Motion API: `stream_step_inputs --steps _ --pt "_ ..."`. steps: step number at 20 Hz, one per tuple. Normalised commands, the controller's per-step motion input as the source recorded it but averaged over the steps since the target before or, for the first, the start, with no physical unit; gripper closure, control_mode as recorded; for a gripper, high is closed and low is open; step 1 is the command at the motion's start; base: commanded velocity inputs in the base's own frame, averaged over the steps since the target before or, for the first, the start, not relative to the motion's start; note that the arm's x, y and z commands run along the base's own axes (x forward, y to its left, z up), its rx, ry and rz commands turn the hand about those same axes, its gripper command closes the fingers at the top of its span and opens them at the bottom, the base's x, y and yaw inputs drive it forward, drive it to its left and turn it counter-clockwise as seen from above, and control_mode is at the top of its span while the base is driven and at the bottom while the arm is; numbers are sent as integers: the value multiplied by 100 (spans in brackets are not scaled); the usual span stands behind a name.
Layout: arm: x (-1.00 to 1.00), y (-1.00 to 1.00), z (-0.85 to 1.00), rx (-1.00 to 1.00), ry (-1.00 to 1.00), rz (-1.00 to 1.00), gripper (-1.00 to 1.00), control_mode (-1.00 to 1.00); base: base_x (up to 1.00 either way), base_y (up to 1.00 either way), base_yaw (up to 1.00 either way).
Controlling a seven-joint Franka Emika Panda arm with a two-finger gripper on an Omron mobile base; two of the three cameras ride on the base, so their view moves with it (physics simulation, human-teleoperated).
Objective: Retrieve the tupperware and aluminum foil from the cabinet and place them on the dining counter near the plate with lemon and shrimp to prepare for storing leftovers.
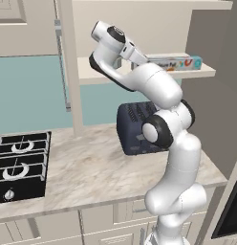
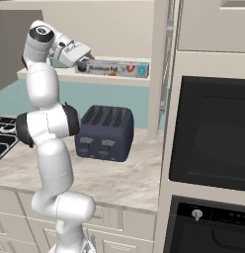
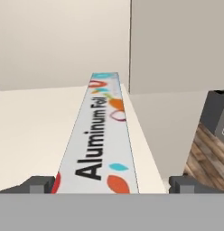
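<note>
Currently the gripper (image 3: 112, 187) straddles the near end of the aluminum foil (image 3: 102, 135), fingers spread wide, nothing clamped. Box looks light, stiff, slick; grip across its narrow width there.

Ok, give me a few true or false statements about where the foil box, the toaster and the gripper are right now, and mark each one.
1. The aluminum foil lies flat on the cabinet shelf. True.
2. The gripper has its fingertips on either side of the near end of the foil box, spread apart. True.
3. The toaster sits on the shelf beside the foil. False: it stands on the marble worktop below the shelf.
4. The foil box is standing upright on its end. False: it lies lengthwise on its long side.
5. The black hob is set into the worktop. True.
</note>
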Motion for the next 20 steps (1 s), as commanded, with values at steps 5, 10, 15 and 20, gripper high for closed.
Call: stream_step_inputs --steps 5,10,15,20 --pt "0 -6 -21 0 -6 0 -100 -100 0 0 0" --pt "0 -3 -24 0 -1 4 -100 -100 0 0 0" --pt "0 0 -39 0 0 5 100 -100 0 0 0" --pt "-1 0 -26 0 0 4 100 -100 0 0 0"
